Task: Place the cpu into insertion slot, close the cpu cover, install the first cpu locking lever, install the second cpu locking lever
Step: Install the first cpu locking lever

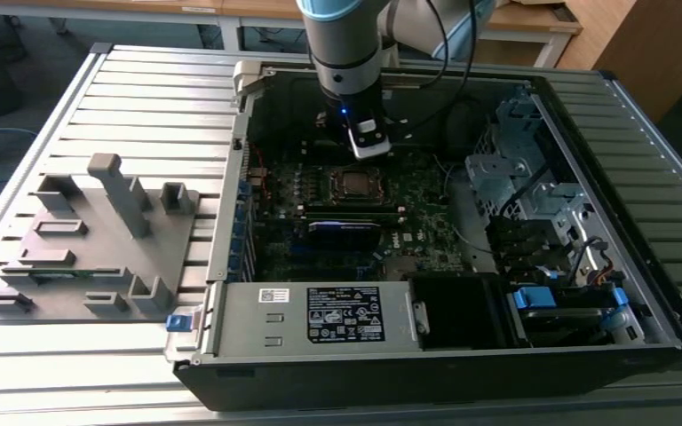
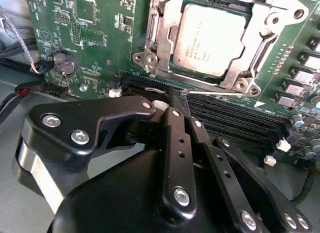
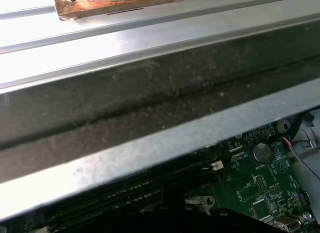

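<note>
While we look down on the rig, we list it from big to small.

Bench: a ribbed metal bench [image 1: 139,98] carries everything we see.

Computer case: an open black case [image 1: 436,364] lies on its side on the bench, towards the exterior view's right.

Grey fixture: a grey holder tray [image 1: 81,257] with upright posts sits on the bench just beside the case, on the exterior view's left.

Motherboard: a dark green board [image 2: 105,53] lies flat inside the case.

Arm: the arm [image 1: 341,44] reaches down into the case from above.

Hand: our black hand [image 2: 184,107] has its fingers [image 2: 176,124] drawn together near a thin silvery locking lever [image 2: 220,92]; it hangs just beside the socket.

Cpu cover: the silvery frame [image 2: 160,38] lies flat down around the chip.

Insertion slot: the socket [image 1: 355,183] sits near the middle of the motherboard.

Cpu: the dull silver chip [image 2: 212,38] lies seated in the slot, showing through the cover's cut-out.

Memory slots: long black slots [image 2: 235,120] run between the socket and the hand.
</note>
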Controlling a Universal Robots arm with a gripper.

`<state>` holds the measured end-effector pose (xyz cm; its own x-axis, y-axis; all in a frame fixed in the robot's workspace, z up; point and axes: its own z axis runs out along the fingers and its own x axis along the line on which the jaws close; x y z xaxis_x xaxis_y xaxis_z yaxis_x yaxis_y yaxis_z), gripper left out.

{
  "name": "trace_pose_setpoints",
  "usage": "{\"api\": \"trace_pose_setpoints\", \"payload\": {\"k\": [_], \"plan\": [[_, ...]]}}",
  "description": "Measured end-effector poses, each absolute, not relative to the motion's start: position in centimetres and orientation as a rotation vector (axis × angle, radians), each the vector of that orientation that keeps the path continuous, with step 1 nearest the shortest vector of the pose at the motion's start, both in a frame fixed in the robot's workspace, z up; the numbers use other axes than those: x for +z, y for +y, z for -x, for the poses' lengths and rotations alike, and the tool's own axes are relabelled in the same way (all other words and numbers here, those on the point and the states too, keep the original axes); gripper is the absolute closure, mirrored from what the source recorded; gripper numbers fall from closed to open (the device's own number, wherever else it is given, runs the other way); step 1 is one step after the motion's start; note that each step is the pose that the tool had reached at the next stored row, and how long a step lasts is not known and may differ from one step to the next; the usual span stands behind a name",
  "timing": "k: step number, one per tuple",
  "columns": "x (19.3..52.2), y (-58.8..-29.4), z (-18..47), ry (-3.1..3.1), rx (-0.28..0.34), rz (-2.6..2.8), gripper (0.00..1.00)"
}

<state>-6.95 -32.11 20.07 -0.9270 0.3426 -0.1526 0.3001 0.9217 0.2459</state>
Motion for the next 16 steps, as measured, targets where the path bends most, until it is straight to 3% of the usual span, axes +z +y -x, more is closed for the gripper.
{"api": "trace_pose_setpoints", "payload": {"k": [16], "plan": [[19.74,-32.11,6.96,2.870,0.335,-0.483,0.90]]}}
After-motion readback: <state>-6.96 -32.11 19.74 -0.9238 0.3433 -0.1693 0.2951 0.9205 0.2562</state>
